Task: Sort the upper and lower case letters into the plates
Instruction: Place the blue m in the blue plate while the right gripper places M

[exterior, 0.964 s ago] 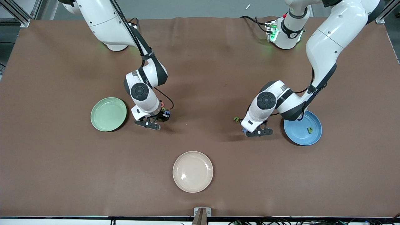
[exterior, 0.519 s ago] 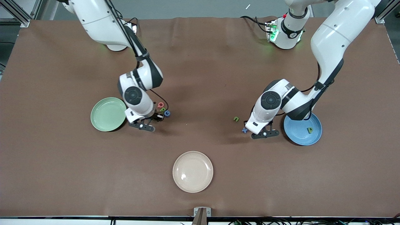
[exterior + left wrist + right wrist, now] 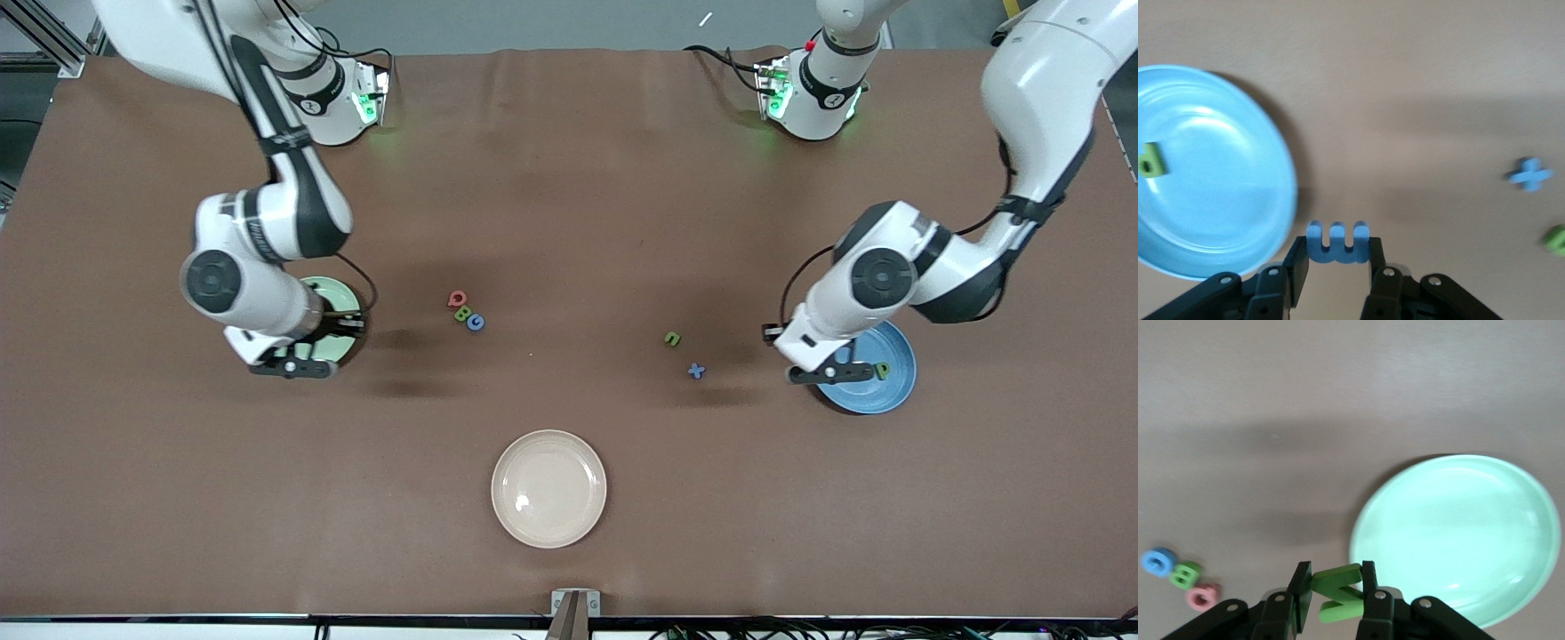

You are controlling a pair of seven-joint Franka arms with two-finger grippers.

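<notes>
Both grippers moved plateward: left gripper (image 3: 1337, 257) clamps blue m (image 3: 1336, 241), right gripper (image 3: 1331, 590) green N (image 3: 1337, 591).

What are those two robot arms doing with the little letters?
They are sorting toy letters into plates. The right gripper has its jaws shut on a green letter N at the edge of the light green plate. The left gripper holds a blue m-like letter beside the blue plate, where a green p already lies. Q, B and G, plus a green n and a blue x, are on the table. The cream plate has nothing in it.
</notes>
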